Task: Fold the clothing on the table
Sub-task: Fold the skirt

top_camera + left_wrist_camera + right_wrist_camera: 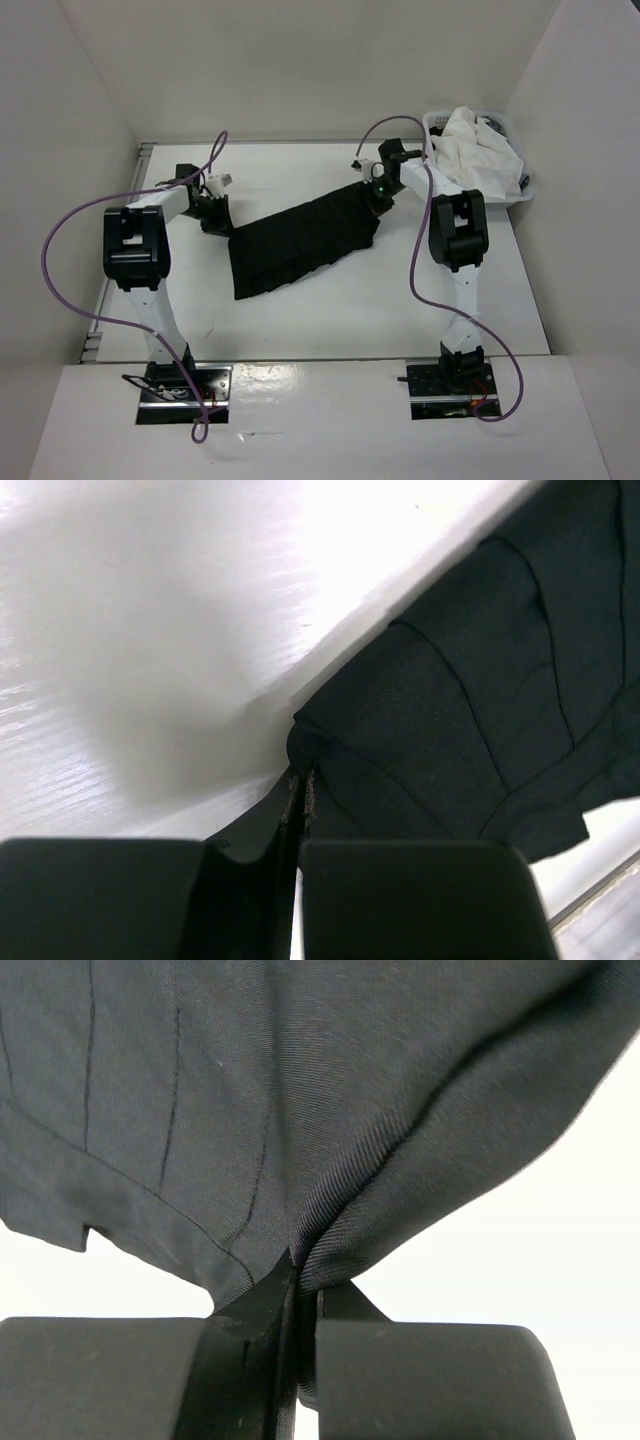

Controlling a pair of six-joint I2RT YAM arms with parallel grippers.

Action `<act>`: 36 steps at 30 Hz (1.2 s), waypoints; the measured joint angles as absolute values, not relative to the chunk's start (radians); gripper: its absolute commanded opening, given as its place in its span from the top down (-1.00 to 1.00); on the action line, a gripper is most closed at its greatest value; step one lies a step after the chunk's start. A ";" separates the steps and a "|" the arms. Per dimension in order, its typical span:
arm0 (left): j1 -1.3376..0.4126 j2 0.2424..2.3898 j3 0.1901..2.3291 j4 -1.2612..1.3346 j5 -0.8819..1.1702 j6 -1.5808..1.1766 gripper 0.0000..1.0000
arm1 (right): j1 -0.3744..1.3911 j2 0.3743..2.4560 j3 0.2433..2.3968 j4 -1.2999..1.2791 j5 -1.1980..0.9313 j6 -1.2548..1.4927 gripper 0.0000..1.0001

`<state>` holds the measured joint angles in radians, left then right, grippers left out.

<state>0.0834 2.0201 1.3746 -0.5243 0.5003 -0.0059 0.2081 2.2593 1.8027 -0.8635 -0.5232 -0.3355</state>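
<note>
The clothing (300, 243), a black pleated skirt, lies stretched slantwise across the white table (330, 310), from lower left to upper right. My left gripper (222, 213) is shut on its upper left corner; in the left wrist view the fabric (470, 710) bunches at the closed fingertips (300, 780). At the skirt's upper right end my right gripper (378, 196) is shut on a pinched fold of cloth (330, 1130), which runs down between its fingers (302, 1275).
A small white basket (520, 195) holding a crumpled white garment (480, 150) stands at the table's back right corner, just behind the right arm. A metal rail (122, 225) runs along the table's left edge. White walls enclose the table.
</note>
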 measured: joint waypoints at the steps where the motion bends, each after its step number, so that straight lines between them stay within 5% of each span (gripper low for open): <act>1: 0.083 2.022 1.378 -0.528 0.504 -0.007 1.00 | 0.215 2.257 1.827 -0.866 -0.495 -0.333 1.00; 14: 0.038 2.104 1.478 -0.553 0.564 -0.033 1.00 | 0.472 2.212 2.063 -0.958 -0.145 -0.311 1.00; 23: 0.036 2.111 1.479 -0.568 0.591 -0.034 1.00 | 0.715 2.212 2.120 -1.045 -0.108 -0.311 1.00; 36: 0.036 2.111 1.479 -0.569 0.600 -0.034 1.00 | 0.819 2.328 2.205 -1.091 -0.115 -0.311 1.00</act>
<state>0.0357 2.1109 1.4792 -0.5690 0.6003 -0.0341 0.8188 2.3276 2.2051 -1.0912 -0.1154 -0.3115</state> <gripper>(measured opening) 0.010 0.041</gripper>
